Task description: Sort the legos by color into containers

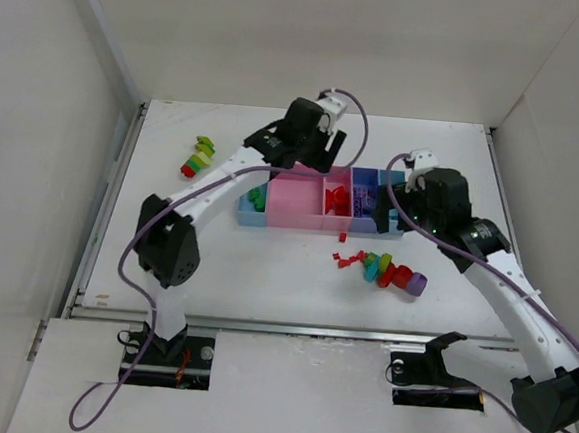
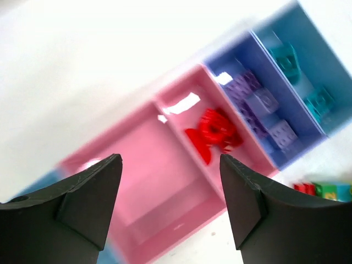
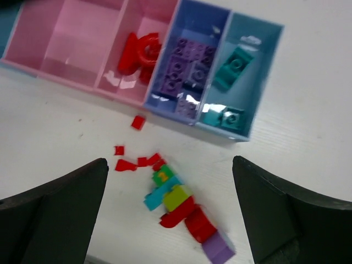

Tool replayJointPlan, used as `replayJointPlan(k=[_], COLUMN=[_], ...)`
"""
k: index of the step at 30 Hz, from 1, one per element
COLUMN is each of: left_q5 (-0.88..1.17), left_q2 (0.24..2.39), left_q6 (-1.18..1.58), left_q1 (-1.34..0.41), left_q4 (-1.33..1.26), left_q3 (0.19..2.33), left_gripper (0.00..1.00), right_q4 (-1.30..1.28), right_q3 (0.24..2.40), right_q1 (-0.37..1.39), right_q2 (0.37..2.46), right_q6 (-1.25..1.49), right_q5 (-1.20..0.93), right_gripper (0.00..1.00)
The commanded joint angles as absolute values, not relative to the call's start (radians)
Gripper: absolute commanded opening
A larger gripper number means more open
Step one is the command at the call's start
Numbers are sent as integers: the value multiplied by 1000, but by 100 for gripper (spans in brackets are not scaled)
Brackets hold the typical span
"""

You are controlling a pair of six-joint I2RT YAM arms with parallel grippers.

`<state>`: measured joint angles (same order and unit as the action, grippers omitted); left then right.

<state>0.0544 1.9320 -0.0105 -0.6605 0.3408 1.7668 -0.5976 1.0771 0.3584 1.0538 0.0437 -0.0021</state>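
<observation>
The containers point(image 1: 291, 203) form a joined row at mid-table. Red legos point(image 2: 214, 132) lie in the narrow pink tray, purple legos point(image 2: 258, 104) in the purple-blue tray and teal legos point(image 2: 286, 58) in the right light-blue tray. Green legos point(image 1: 257, 198) sit in the left light-blue tray. The wide pink tray point(image 2: 148, 181) holds nothing. My left gripper point(image 2: 170, 159) hovers open over the pink trays, nothing between its fingers. My right gripper point(image 3: 170, 162) hangs open above a mixed chain of legos point(image 3: 181, 203) on the table, with small red legos point(image 3: 137, 122) scattered beside it.
Another clump of green, yellow-green and red legos point(image 1: 198, 156) lies at the far left of the table. White walls enclose the table on three sides. The right arm's wrist point(image 1: 436, 198) covers part of the right light-blue tray from above.
</observation>
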Motion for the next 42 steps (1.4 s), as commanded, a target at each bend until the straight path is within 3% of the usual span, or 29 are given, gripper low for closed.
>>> replayJointPlan(k=[1,4,9,17,23,27,35,39,42], left_q5=[-213,-379,-436,-339,-258,-220,-117,-69,-57], left_q2=[1728,1600,1419,1201,1033,962,874,856,847], left_q6=[-32,-8,-17,63,86,86,120,140,149], left_q1=[-630,-611,-577,-414,-347,-301,-212,-202,-193], left_q4=[400,411,399,379,344,330,330,330,330], left_q3=[1760,1619,1410,1183,991,956,917,908,908], left_gripper=[68,68,69,71,71,71,71,71,71], right_q4=[-572,-502,-529,-307,-273,-273,-272,-262,-250], right_q3=[1022,993,1023,904,913,952,988,988,999], right_q1=[475,558,650,660,678,689,722,744,753], right_q2=[1069,1098,1263,1353,1471,1548,1611,1666,1689], right_q6=[193,330,428,538,516,495,538,598,629], right_q5=[121,163,213,209,238,290,389,437,463], right_gripper=[100,100,100,76,69,62,62,52,51])
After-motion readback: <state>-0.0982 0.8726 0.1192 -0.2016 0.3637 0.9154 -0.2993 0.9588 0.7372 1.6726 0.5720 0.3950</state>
